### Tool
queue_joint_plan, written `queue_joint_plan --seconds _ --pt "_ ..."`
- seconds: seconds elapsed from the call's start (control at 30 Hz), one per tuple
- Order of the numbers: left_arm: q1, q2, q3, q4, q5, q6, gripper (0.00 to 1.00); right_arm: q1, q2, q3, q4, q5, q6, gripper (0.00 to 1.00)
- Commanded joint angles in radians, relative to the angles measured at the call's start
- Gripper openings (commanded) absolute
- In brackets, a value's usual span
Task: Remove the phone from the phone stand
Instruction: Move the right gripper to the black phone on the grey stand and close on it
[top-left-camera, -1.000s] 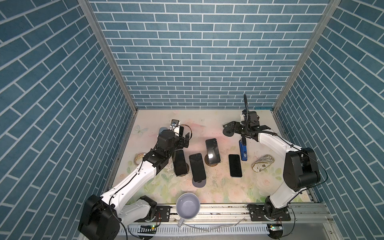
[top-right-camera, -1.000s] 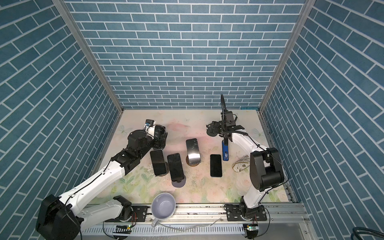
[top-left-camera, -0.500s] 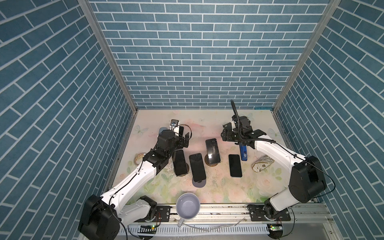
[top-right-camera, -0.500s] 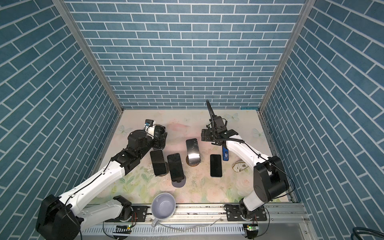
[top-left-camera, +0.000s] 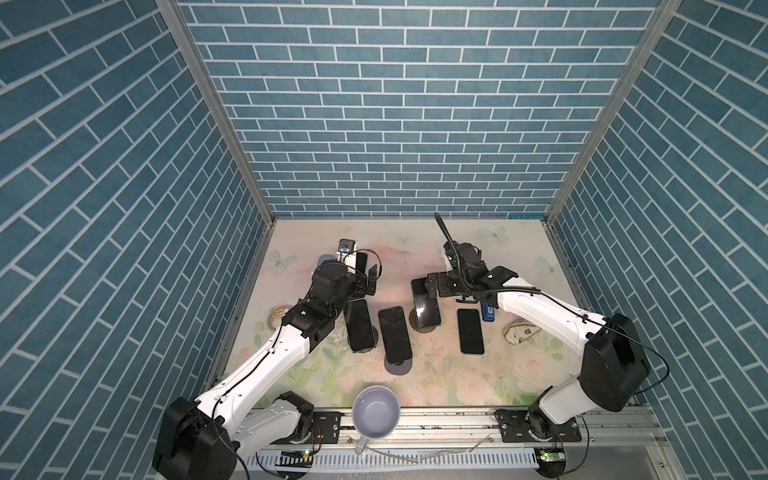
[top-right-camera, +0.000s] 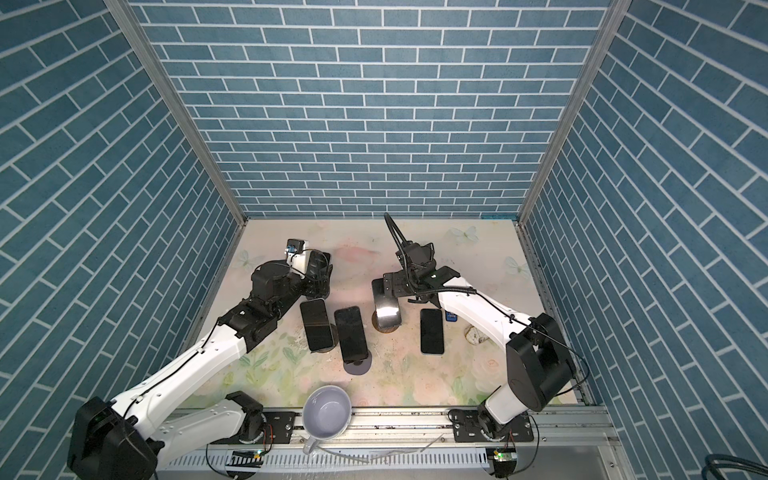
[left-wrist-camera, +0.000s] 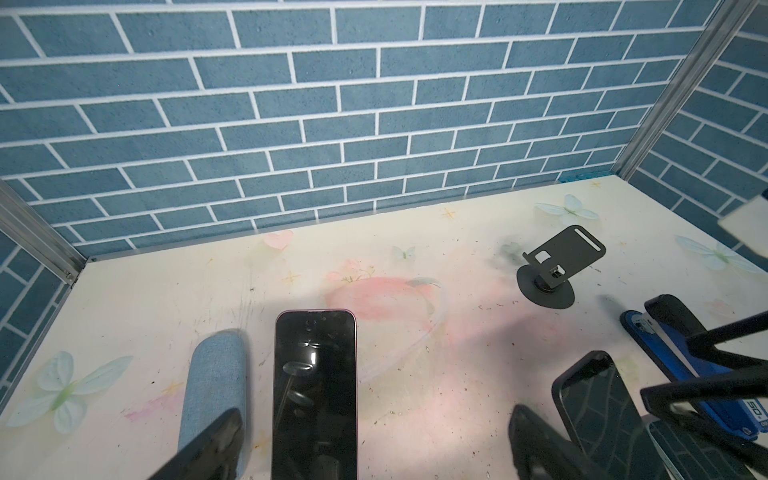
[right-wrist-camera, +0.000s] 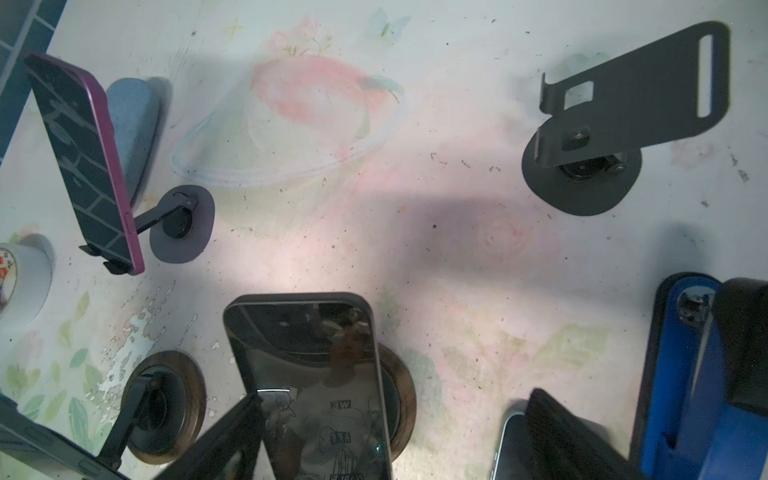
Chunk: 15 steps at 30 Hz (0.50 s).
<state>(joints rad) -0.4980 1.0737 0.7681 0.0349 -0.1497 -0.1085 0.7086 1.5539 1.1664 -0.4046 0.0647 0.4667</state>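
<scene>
Near the middle of the table (top-left-camera: 519, 365), the phone (top-left-camera: 424, 305) leans on its wooden-based phone stand (right-wrist-camera: 402, 399). Right gripper (right-wrist-camera: 392, 395) hangs over the phone's upper end, jaws spread wide, gripping nothing. Left gripper (left-wrist-camera: 376, 415) likewise gapes wide and empty, a purple-edged phone (left-wrist-camera: 315, 386) between its 2 fingers
</scene>
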Motion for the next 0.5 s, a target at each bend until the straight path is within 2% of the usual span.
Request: queue_joint_plan --seconds 0.0,0.47 --pt "-0.007 -0.016 -0.014 0.009 -0.006 0.000 1.00 0.023 0.043 0.056 -0.036 0.031 0.007 0.99" --pt "-0.007 -0.028 -0.036 0.023 -0.023 0.016 1.00 0.087 0.108 0.091 -0.030 0.028 0.009 0.98"
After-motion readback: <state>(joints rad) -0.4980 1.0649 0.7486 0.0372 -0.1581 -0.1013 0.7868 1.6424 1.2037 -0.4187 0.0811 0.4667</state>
